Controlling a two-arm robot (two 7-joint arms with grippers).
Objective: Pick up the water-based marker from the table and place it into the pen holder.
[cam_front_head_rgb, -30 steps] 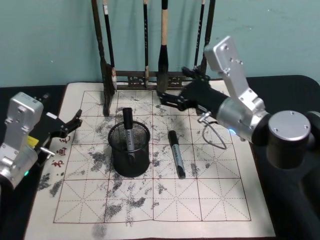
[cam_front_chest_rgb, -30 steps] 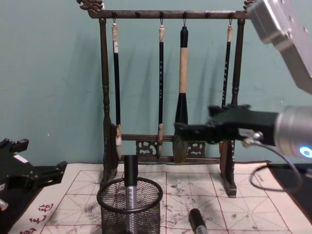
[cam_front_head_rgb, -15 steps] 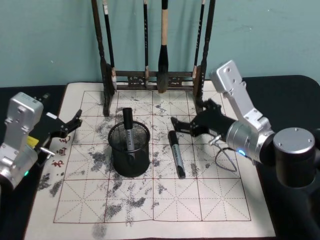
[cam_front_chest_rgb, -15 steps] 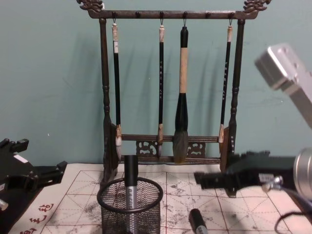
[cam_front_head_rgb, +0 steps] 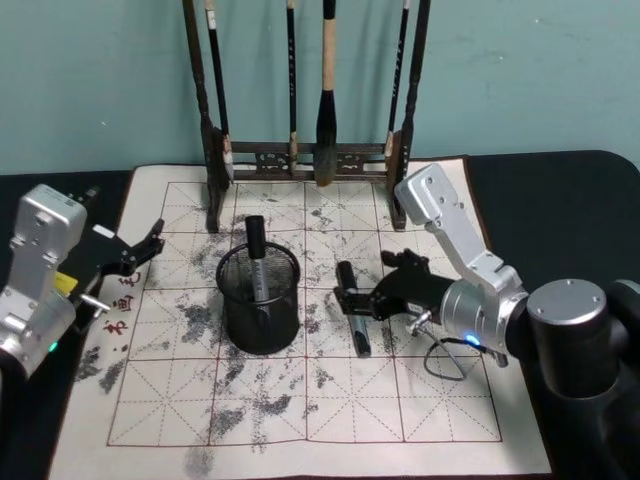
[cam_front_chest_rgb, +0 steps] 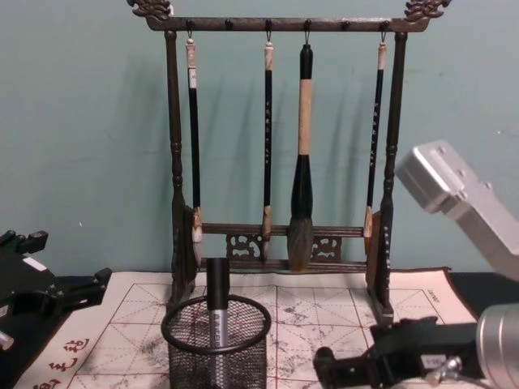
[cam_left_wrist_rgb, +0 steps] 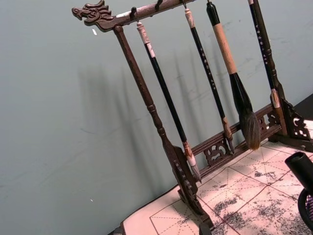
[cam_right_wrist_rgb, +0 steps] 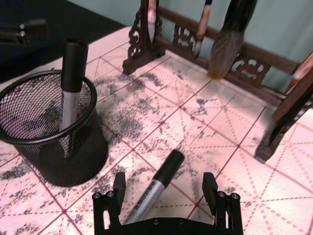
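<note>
Right pincer [cam_right_wrist_rgb: 164,185] is hanging low over the mat [cam_front_head_rgb: 300,410] at near centre-right. It's released, with one finger either side of the marker [cam_right_wrist_rgb: 159,178] and a gap showing on both sides, so nothing is gripped yet.

The marker is lying flat on the mat, just right of the pen holder [cam_front_head_rgb: 260,325] and apart from it, black cap pointing far. The fingers are straddling the grey barrel just behind the cap.

Handling guess: it's a light, stiff plastic tube, nothing fragile. The round, smooth barrel is likely going to roll or squirt out if the jaws close off-centre. I'd be closing square across the barrel, at this spot or slightly nearer mid-length. Holding toward the cap end should help with tipping the other end down into the cup.

The pen holder is standing upright, and a second marker [cam_front_head_rgb: 254,250] is already leaning inside. That's taking up some of the opening, so I'm aiming for the free side.

Left pincer [cam_front_head_rgb: 140,250] is sitting parked at the left edge of the worktop, open and empty.

The brush rack [cam_front_chest_rgb: 280,24] is standing at the far edge with brushes hanging, which I'm judging to be clear of the path.
</note>
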